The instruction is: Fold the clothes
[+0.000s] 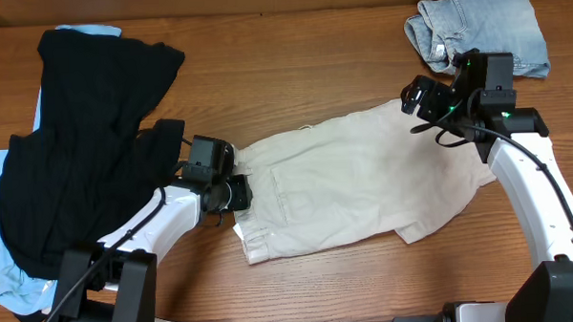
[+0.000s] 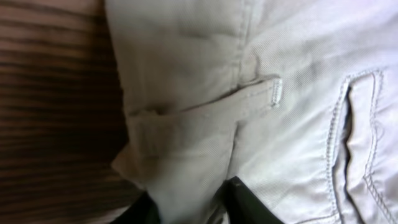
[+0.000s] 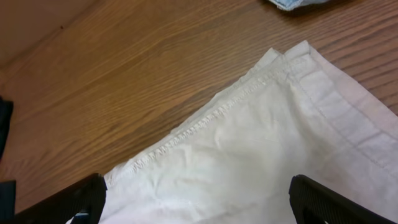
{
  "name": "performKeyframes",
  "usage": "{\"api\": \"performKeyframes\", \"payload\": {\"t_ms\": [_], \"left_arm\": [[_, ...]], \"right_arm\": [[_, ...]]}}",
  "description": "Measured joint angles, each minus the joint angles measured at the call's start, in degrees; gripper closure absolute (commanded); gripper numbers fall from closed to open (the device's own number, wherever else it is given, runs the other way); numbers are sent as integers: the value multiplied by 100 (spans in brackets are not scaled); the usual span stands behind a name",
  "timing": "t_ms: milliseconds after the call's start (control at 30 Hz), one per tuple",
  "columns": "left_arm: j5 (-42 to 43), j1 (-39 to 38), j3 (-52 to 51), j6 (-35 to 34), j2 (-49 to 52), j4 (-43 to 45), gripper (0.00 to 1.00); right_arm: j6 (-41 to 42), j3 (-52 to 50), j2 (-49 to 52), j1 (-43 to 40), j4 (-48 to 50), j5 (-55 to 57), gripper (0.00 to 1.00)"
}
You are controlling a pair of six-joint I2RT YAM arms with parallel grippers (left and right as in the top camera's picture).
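Closest in, at the left wrist: finds the left tool (image 2: 189, 206) closed down on a bunched fold of the khaki shorts (image 2: 298, 68), with 2 dark fingers (image 2: 245, 202) pressing the cloth from either side at the waistband. Shows a belt loop (image 2: 249, 99) just above the grip, ending in a short pale bar of stitching. Shows a double-stitched pocket seam (image 2: 348, 130) curving away on the right. Reads as smooth, tightly woven cloth with a faint sheen, creased where gathered.

At the right wrist: finds the right tool (image 3: 208, 202) spread wide, 1 black finger at each lower corner, holding nothing. Shows it hovering clear of the cloth lying flat beneath. Shows a hemmed leg corner of the same shorts, with a row of stitching along its edge and bare wood beyond.

From overhead: places the khaki shorts (image 1: 354, 182) across the middle of the wood-grain worktop (image 1: 293, 75), waistband end at the left tool (image 1: 232, 193), leg end at the right tool (image 1: 420, 97), spread flat with soft wrinkles. Places a black garment (image 1: 85, 139) heaped at the left, on top of a pale-blue garment (image 1: 14, 280) peeking out at its edges. Farthest off, at the back right corner, places crumpled faded denim shorts (image 1: 482, 25), apart from the khaki pair.
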Motion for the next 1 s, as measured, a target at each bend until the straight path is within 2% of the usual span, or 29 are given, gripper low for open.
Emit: {"api": "performKeyframes", "payload": {"t_ms": [67,100,167,233,300,467,700,1000], "left_arm": [[-57,22,0,-9,0,9,95],[-63,66,2,26,0,0,96],[-59,190,46,83,0,-120,96],[-74,463,197,269,2,-452,96],[-138,791,459,518,22,-957,96],[-323,1327,1532,1233,63,-2203,96],[-584,1394,3388,2225,72,-3676,96],[-824,1394,4986,2776,94,-4725,96]], "right_arm": [[-2,0,0,0,-37,0,14],[-22,0,0,0,-61,-4,21],[-70,0,0,0,-111,-39,48],[-63,2,0,0,-146,-129,81],[-105,2,0,0,-164,-249,96],[-153,4,0,2,-297,-487,96],[-254,4,96,4,-848,-632,96],[-450,-118,225,238,-868,-800,96]]}}
